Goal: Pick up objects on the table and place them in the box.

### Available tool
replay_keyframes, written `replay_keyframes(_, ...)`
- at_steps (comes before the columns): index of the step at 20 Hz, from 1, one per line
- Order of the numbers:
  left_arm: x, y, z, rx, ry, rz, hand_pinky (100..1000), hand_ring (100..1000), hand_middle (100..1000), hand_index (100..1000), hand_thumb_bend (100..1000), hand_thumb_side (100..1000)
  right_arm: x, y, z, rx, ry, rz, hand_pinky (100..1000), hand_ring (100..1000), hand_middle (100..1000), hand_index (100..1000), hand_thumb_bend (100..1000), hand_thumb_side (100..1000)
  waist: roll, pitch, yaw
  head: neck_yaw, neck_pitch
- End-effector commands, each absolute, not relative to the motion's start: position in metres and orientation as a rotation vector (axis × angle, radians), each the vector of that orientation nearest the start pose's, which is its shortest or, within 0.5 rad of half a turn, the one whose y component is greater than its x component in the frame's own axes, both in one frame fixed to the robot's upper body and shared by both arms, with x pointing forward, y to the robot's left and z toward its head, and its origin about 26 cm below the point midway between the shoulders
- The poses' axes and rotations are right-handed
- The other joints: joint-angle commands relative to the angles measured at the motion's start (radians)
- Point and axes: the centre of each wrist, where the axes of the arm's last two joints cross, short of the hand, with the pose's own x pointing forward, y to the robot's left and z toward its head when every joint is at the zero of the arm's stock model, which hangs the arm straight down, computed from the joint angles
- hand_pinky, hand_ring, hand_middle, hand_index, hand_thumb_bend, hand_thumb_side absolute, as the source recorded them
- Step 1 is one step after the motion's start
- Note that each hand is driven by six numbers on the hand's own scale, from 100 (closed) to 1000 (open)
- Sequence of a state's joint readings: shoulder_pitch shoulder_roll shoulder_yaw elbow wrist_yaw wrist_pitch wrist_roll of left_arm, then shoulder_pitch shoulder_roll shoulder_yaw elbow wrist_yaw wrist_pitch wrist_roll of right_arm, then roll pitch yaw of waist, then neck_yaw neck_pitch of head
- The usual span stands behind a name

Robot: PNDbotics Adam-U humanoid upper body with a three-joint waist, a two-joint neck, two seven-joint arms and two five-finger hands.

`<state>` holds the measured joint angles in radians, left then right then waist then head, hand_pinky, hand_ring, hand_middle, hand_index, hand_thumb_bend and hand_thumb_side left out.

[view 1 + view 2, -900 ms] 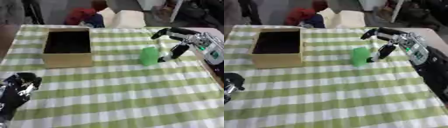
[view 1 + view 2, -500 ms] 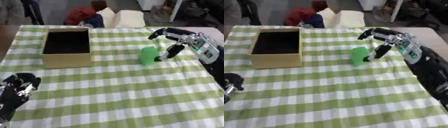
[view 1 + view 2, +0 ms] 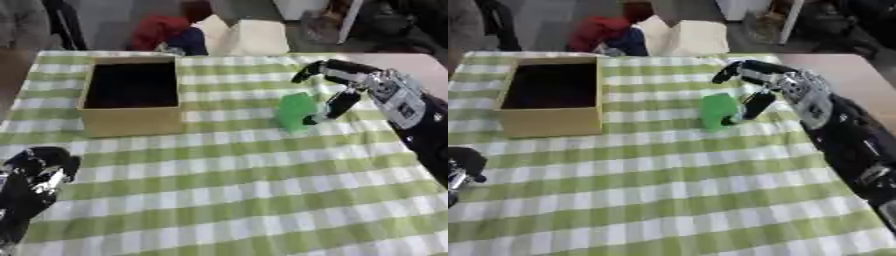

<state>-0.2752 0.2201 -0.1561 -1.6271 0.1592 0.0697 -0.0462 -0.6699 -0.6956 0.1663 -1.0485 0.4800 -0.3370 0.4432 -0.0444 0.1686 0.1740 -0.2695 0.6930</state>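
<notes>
While my left hand (image 3: 35,172) idles near the lower corner, my right hand (image 3: 343,82) arches spread over the green block (image 3: 296,112) standing right of the cardboard box (image 3: 131,122), ready to close on it.

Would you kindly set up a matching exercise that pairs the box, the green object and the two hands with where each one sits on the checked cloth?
Things:
1. cardboard box
2. green object
3. right hand
4. left hand

Places:
A. lower left corner, idle
B. far left of the cloth, open top
C. arched over the green object from the right
D. centre right, standing on the cloth

Pairs: 1-B, 2-D, 3-C, 4-A
</notes>
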Motion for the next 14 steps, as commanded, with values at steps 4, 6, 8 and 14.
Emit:
replay_keyframes(4, 0.337, 0.221, 0.096, -0.172, -1.809, -0.328, 542, 681, 588, 633, 499, 261, 0.424, -0.399, 0.161, -0.649, -1.431, 1.394, 948, 856, 744, 816, 599, 195, 0.005, -0.010, 0.004, -0.011, -0.003)
replay_keyframes(6, 0.337, 0.221, 0.096, -0.173, -1.808, -0.328, 542, 681, 588, 633, 499, 261, 0.424, -0.399, 0.159, -0.650, -1.433, 1.393, 941, 845, 720, 791, 598, 192, 0.006, -0.009, 0.004, -0.013, -0.002)
replay_keyframes(8, 0.337, 0.221, 0.096, -0.173, -1.807, -0.328, 542, 681, 588, 633, 499, 261, 0.424, -0.399, 0.157, -0.653, -1.437, 1.389, 932, 821, 652, 738, 595, 188, 0.005, -0.009, 0.004, -0.014, -0.001)
replay_keyframes(14, 0.337, 0.221, 0.095, -0.173, -1.807, -0.328, 542, 681, 588, 633, 499, 261, 0.422, -0.400, 0.155, -0.681, -1.454, 1.373, 880, 727, 476, 576, 584, 168, 0.004, -0.008, 0.006, -0.016, -0.002)
